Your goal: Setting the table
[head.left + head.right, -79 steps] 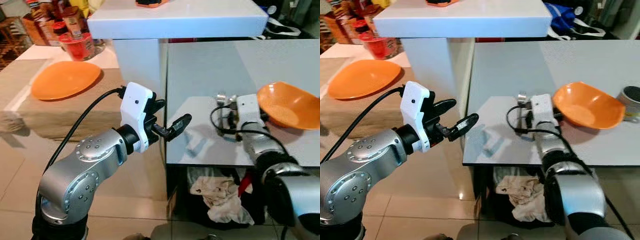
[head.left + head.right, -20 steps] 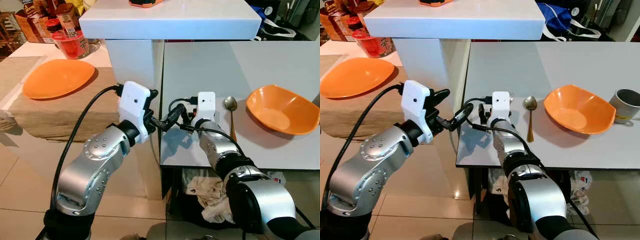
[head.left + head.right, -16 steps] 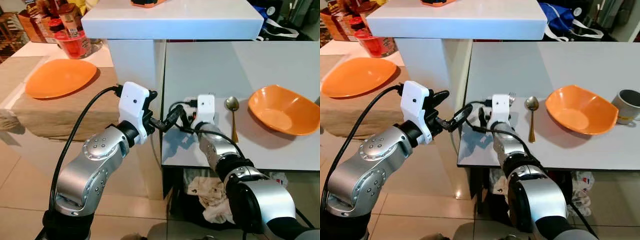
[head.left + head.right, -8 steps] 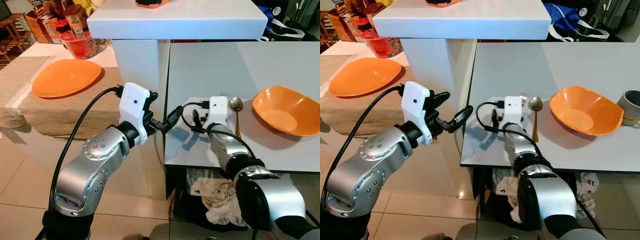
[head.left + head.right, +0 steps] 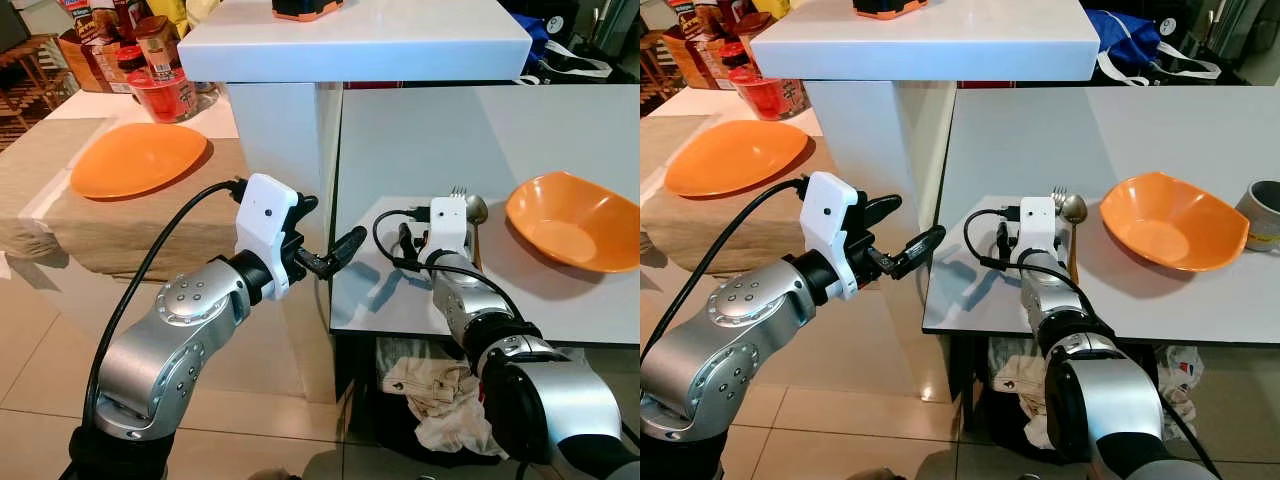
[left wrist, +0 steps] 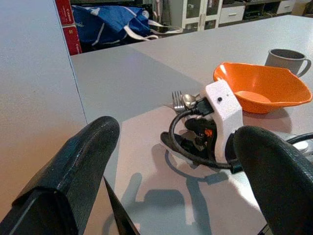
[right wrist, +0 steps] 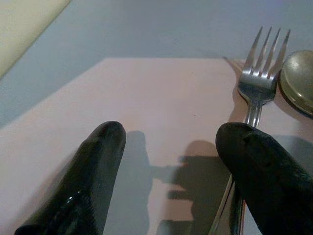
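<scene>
Right wrist view: fork [image 7: 257, 93], upper right beside spoon [image 7: 299, 81], flat on desk [image 7: 146, 98]; thin, stiff, slippery steel, best pinched mid-handle; right hand [image 7: 171, 166] wide, empty.

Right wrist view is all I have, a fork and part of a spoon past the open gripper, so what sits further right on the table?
Observer: An orange bowl lies right of the spoon, apart from it.
Operator: Anything beyond the bowl?
Observer: A grey mug stands near the table's right edge.
Operator: Where's the left gripper?
Observer: The left gripper is open, off the table's left edge, above the floor.
</scene>
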{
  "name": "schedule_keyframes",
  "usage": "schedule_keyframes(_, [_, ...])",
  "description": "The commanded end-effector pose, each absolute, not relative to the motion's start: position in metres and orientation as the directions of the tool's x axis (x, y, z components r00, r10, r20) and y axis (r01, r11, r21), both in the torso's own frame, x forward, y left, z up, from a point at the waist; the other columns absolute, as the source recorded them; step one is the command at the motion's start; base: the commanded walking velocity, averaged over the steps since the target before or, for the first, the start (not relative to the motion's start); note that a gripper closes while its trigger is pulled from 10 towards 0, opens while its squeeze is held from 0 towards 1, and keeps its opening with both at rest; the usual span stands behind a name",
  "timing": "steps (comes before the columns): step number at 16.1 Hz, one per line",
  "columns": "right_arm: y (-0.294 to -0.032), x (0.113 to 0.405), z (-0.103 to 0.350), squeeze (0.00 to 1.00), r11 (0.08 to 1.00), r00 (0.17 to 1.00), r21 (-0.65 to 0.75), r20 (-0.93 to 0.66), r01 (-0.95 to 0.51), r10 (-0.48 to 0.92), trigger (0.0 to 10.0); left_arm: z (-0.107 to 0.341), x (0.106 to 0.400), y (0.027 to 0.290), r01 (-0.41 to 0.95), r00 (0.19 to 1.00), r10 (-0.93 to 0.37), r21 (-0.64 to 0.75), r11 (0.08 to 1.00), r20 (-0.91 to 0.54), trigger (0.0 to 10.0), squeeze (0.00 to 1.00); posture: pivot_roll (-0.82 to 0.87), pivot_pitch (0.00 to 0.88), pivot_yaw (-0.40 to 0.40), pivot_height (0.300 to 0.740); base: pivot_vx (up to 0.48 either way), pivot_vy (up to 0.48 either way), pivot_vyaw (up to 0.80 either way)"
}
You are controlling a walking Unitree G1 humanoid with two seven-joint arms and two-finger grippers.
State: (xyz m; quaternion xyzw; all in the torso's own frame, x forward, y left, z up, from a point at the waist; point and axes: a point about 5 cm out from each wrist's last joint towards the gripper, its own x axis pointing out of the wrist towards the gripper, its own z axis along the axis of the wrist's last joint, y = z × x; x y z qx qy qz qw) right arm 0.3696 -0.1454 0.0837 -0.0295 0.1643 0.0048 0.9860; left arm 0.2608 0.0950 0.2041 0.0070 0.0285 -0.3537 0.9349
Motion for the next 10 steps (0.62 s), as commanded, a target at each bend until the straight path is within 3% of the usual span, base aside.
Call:
schedule_keyframes(1, [-0.145, 0.362, 0.069, 0.0, 0.997, 0.924, -0.073, -0.382, -0.037, 0.006, 10.0, 0.207, 0.262, 0.096, 0.659, 0.751, -0.657, 0.008, 0.752, -0.062, 10.0, 0.0, 0.06, 0.009, 0.105, 0.736, 0.0, 0.0, 0.0])
schedule_keyframes(4, [-0.135, 0.373, 0.093, 0.0, 0.972, 0.965, -0.201, -0.251, -0.124, 0.071, 10.0, 0.204, 0.262, 0.097, 0.646, 0.763, -0.643, 0.024, 0.763, -0.07, 10.0, 0.0, 0.06, 0.004, 0.098, 0.736, 0.0, 0.0, 0.0])
schedule_keyframes(10, [-0.134, 0.369, 0.087, 0.0, 0.961, 0.961, -0.232, -0.263, -0.149, 0.086, 10.0, 0.201, 0.257, 0.095, 0.687, 0.725, -0.683, 0.02, 0.726, -0.086, 10.0, 0.0, 0.05, 0.0, 0.088, 0.736, 0.0, 0.0, 0.0])
